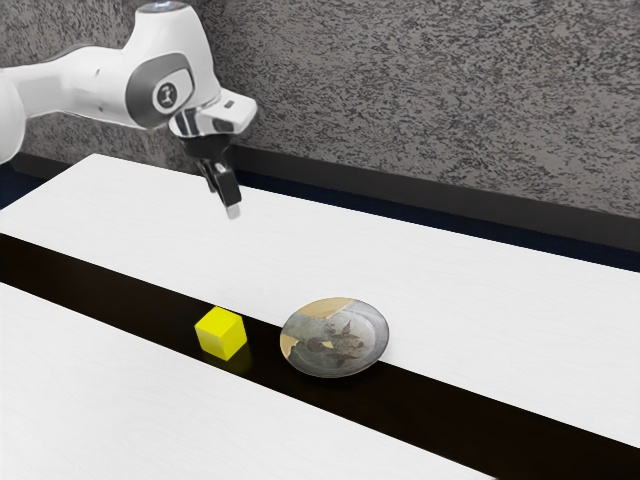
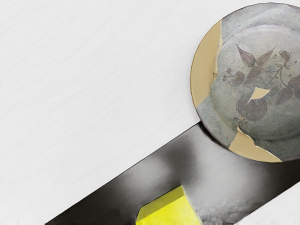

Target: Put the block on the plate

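Aloft, end effector (image 1: 230, 208) points down, well apart from block (image 1: 220, 334).

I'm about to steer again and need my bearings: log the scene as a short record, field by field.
block: yellow cube, resting on the table's dark stripe
plate: round, grey with tan patches and a leafy pattern; partly over the stripe, partly over the white tabletop
block to plate: side by side, with a gap between them
pincer: raised above the table, clear of both block and plate
backdrop: mottled grey wall
task status: block not yet on the plate
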Controlling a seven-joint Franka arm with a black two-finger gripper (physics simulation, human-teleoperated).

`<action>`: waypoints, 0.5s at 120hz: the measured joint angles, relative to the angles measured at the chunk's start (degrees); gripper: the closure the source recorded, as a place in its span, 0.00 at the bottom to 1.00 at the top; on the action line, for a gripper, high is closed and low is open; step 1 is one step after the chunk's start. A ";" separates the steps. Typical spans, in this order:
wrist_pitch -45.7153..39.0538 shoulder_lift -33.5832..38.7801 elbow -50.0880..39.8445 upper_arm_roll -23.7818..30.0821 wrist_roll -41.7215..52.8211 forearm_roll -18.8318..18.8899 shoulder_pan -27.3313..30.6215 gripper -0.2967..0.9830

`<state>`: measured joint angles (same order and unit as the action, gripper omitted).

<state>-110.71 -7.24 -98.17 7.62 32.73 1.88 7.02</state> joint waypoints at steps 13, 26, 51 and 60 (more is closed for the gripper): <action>1.36 0.51 -1.24 0.01 0.78 0.46 0.11 0.23; 2.03 0.85 -5.12 -0.36 1.37 0.59 0.23 0.23; 1.14 -2.83 -10.41 -1.10 1.81 -2.15 1.39 0.23; -1.71 -3.24 -13.45 -1.35 1.44 -5.77 1.44 0.23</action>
<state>-112.42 -10.49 -111.62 6.28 34.17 -3.90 8.45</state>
